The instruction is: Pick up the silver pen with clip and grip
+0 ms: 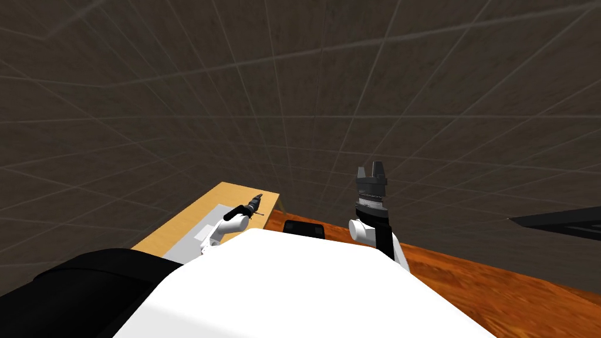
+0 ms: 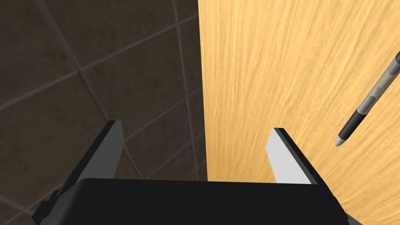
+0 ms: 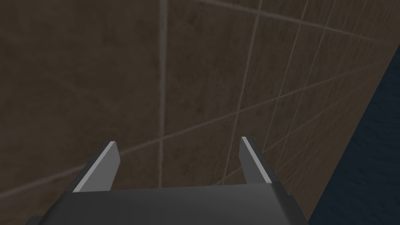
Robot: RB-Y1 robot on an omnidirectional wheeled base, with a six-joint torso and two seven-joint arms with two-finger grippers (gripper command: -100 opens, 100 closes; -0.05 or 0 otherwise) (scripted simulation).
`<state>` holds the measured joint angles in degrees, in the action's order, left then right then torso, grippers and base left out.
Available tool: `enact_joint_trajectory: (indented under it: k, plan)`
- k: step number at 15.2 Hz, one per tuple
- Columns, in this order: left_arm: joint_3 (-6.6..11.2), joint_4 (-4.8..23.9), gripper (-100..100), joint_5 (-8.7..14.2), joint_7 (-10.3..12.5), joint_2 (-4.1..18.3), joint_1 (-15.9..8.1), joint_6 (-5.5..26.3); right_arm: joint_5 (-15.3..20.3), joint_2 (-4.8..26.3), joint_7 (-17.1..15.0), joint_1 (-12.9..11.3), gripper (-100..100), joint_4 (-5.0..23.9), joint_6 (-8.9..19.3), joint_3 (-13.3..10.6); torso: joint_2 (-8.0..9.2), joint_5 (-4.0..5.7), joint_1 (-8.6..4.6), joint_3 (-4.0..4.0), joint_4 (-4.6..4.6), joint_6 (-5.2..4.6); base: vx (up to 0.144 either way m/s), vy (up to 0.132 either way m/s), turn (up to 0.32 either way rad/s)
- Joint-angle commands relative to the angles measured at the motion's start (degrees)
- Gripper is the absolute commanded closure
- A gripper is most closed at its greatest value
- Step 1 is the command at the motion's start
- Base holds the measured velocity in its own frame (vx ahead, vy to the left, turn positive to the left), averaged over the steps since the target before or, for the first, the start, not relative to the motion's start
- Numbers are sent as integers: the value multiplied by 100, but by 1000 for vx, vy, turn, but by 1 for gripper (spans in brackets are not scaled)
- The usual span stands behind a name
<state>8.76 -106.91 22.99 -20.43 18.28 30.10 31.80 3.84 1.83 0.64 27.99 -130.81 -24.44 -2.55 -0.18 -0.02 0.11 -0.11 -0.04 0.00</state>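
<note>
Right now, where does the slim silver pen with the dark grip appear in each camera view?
Head view: too small to tell; the left gripper hangs over the light wooden tabletop.
Left wrist view: the silver pen lies on that tabletop, just outside the open fingers.
Right wrist view: the right gripper faces dark tiles, off the table.
Shared landmark: the tabletop's edge against the tiles, head and left wrist views.

White arms (image 1: 220, 232), dark joints (image 1: 236, 211), 2 grey blade fingers (image 2: 283, 160) on each black gripper (image 2: 195, 125).
</note>
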Motion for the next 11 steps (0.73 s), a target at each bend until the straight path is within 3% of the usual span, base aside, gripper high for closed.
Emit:
enact_joint_trajectory:
  k: [1,11]
  plan:
    - [55,226,-100,175,-85,44,36,286,0,0,0,0,0,0,0,0,0,0,0,0,0,0,42,29,-105]
    - [229,709,-100,549,-266,92,57,1241,0,0,0,0,0,0,0,0,1,0,-3,1,0,0,30,28,-74]
